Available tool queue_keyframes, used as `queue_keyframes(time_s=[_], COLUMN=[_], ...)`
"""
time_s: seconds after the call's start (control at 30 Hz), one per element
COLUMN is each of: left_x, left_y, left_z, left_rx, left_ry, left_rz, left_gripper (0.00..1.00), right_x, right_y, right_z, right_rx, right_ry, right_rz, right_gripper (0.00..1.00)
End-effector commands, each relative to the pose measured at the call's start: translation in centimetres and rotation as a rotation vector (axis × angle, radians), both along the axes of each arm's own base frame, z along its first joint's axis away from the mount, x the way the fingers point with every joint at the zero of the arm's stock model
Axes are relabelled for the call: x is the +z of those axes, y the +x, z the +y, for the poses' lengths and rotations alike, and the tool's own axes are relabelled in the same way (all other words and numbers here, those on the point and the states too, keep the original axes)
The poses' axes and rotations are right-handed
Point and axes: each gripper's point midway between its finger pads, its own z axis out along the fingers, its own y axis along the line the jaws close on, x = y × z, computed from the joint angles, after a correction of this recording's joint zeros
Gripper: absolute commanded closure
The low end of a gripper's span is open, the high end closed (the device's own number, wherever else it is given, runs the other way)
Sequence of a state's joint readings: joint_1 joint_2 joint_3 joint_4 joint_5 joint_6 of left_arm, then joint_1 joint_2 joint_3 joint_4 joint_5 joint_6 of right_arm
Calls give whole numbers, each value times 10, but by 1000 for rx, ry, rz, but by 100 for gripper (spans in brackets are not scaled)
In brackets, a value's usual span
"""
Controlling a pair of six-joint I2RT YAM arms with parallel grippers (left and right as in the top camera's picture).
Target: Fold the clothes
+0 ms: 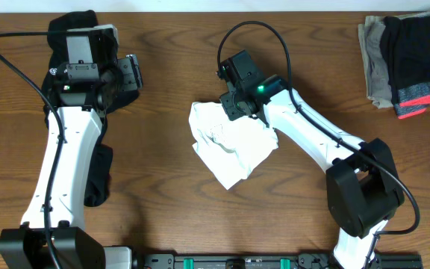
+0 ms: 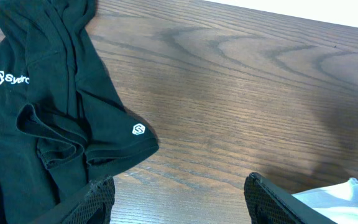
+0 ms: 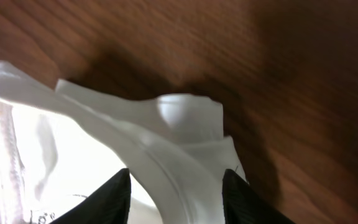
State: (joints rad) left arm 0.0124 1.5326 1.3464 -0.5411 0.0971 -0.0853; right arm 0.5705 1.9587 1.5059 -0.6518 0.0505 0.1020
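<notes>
Wooden table point(image 1: 170, 67) beneath right gripper point(image 3: 176, 179), angled down, spread astride white T-shirt point(image 1: 230, 149).

Black garment point(image 2: 61, 81) carries a white logo point(image 2: 138, 129) and lettering point(image 2: 14, 79) starting "Sy"

On my left, a crumpled black cotton garment point(image 2: 48, 112) with a small white logo point(image 2: 138, 129) lies on the dark wood-grain table point(image 1: 170, 224). Well off to my right, at the table's far corner, sits a stack of folded grey, black and coral-striped garments point(image 1: 409, 63).
</notes>
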Motion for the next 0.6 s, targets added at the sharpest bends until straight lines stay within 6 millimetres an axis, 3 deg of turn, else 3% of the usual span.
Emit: queue_keyframes(time_s=[0.0,0.17,0.27,0.43,0.57], left_x=[4,4,1,-7,-9], left_y=[3,3,4,4,4], left_z=[5,5,5,5,5], left_rx=[13,13,13,13,13], left_ry=[11,11,11,10,10], left_rz=[-11,-11,-4,19,27], left_gripper=[32,32,32,31,32], right_x=[18,-1,-5,-4,-3], right_y=[-1,-17,-16,-10,-7], right_z=[-5,-9,-8,-6,-6], right_rx=[-9,-9,-13,-37,-40], right_ry=[-8,-33,-32,-17,-13], right_rz=[-21,74,80,59,45], right_gripper=[52,55,60,83,95])
